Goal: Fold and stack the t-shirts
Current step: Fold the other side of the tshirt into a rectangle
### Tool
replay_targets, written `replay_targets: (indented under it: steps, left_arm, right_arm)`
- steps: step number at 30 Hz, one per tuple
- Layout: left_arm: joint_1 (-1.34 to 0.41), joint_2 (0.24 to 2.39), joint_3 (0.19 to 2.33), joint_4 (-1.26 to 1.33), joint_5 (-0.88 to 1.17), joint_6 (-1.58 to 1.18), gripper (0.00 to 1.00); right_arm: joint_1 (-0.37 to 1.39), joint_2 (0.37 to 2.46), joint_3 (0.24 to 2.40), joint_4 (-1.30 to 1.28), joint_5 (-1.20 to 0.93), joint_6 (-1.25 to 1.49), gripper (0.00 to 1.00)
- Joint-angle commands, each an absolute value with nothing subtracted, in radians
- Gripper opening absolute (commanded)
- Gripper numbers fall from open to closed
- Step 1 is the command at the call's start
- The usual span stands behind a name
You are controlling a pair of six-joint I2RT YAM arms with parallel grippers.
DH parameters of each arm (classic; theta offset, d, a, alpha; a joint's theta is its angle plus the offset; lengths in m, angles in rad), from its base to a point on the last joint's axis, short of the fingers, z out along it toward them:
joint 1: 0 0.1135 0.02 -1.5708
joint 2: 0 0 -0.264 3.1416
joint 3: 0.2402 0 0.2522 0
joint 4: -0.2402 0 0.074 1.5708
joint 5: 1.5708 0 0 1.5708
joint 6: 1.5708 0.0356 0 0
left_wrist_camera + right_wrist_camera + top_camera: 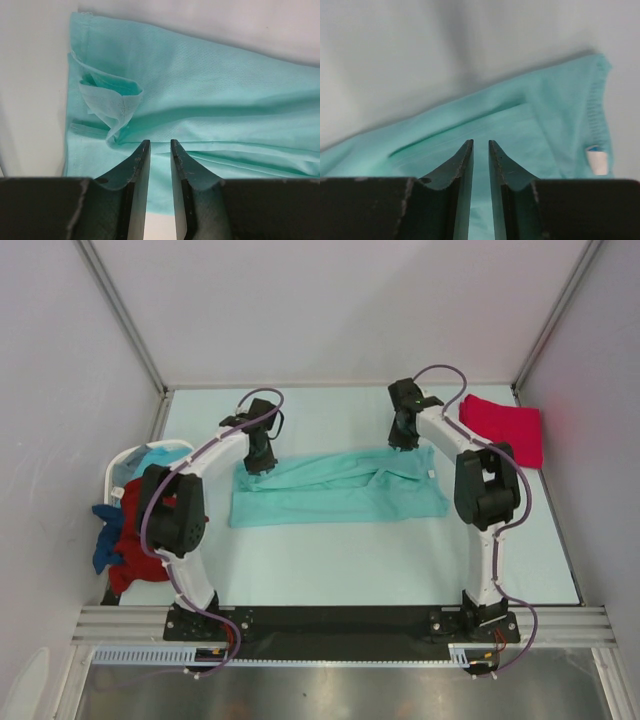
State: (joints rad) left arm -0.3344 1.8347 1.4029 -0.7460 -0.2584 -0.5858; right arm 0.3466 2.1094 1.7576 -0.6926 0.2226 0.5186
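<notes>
Left gripper (158, 144) and right gripper (480, 144) sat over the teal t-shirt (330, 495), which lay flat right under both tips. Jaws nearly together; neither pinched it.

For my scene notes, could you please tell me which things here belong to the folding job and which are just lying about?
Job: teal t-shirt, pinkish-red t-shirt, dark red t-shirt, blue t-shirt, light blue t-shirt, white laundry basket.
Lying about: nothing.
</notes>
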Motion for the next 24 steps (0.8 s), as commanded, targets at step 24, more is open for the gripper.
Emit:
replay_targets:
  steps: [24]
  left_arm:
    - [-0.336, 1.891, 1.47, -0.744, -0.255, -0.583, 0.28]
  right_arm:
    - [0.239, 2.14, 1.694, -0.695, 0.229, 0.508, 0.4]
